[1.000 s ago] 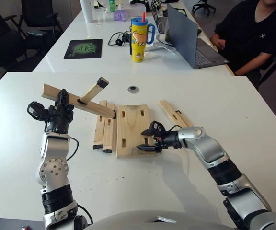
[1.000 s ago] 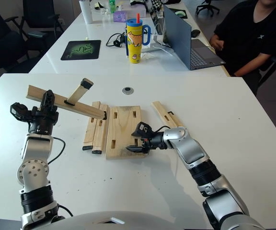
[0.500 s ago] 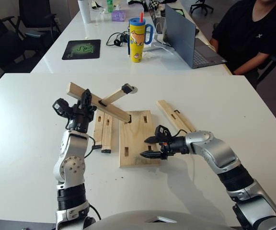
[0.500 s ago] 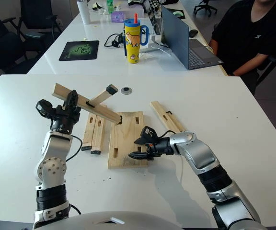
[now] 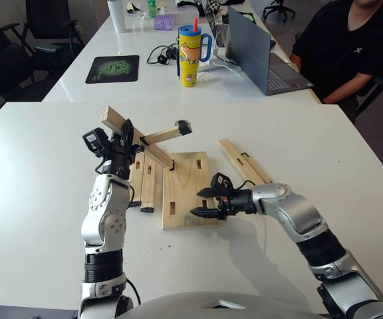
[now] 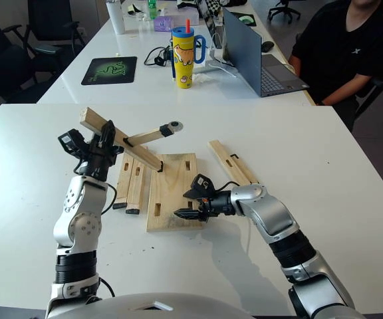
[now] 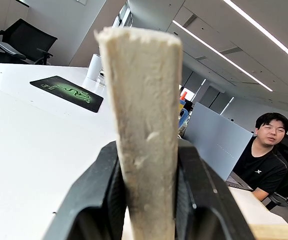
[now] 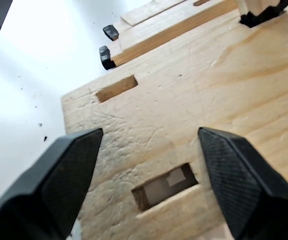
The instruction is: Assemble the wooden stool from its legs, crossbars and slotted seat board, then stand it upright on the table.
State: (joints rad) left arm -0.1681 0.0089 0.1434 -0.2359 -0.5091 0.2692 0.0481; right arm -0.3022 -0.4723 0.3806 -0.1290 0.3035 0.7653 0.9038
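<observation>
1. Left tool (image 5: 120,147) is clamped tight on a wooden leg (image 5: 154,153), tilted up off the counter (image 5: 32,173), with a crossbar (image 5: 165,135) jutting out.
2. The leg's low end sits at the slotted seat board (image 5: 186,179).
3. Right tool (image 5: 202,203) gapes wide, empty, over the board's near end.

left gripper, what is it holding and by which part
The left gripper clamps a leg, crossbar attached, near the leg's raised end. The right gripper is open, holding nothing.

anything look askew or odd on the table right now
The leg and crossbar piece in the left gripper slants over the seat board, its low end near a corner slot, not upright. One loose leg lies angled apart. Nothing looks broken.
</observation>
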